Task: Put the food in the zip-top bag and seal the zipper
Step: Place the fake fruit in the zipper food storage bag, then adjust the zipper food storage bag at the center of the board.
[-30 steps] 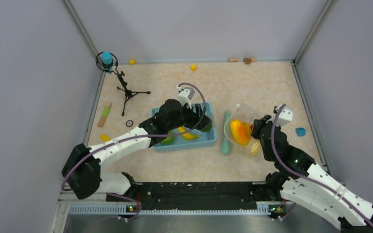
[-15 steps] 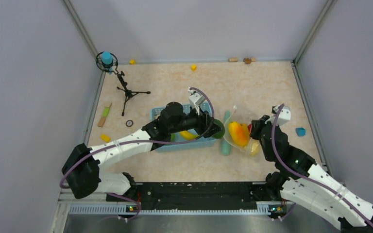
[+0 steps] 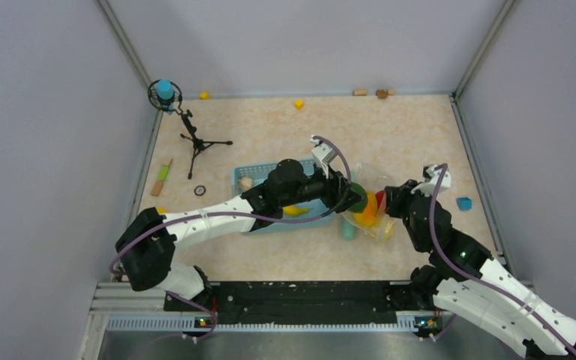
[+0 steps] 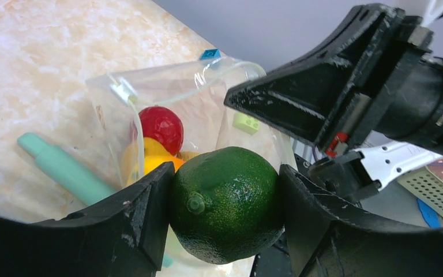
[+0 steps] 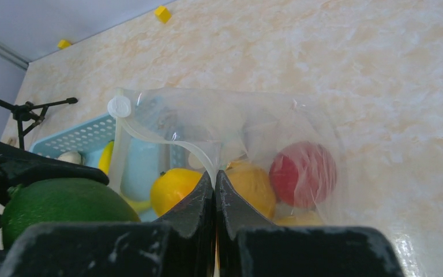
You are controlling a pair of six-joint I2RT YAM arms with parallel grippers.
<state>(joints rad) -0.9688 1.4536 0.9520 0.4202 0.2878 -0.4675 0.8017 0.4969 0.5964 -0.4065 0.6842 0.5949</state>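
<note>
My left gripper (image 4: 225, 190) is shut on a dark green lime (image 4: 226, 203) and holds it just above the open mouth of the zip-top bag (image 4: 167, 86). From above, the lime (image 3: 358, 198) hangs at the bag's left edge. My right gripper (image 5: 214, 179) is shut on the zipper (image 5: 150, 135), pinching the rim and holding it up. Through the clear plastic I see a red fruit (image 5: 303, 173) and orange-yellow fruits (image 5: 173, 187). A yellow banana (image 3: 294, 211) lies in the light-blue basket (image 3: 251, 174), partly hidden under my left arm.
A long teal stick (image 3: 347, 229) lies between basket and bag. A small black tripod (image 3: 195, 142) stands at the back left. A blue block (image 3: 463, 203) sits right of the bag, and a yellow block (image 3: 298, 103) lies by the back wall.
My left arm has swung right from over the basket to the bag's mouth, carrying the lime. The right gripper has kept its pinch on the rim, shifting only slightly.
</note>
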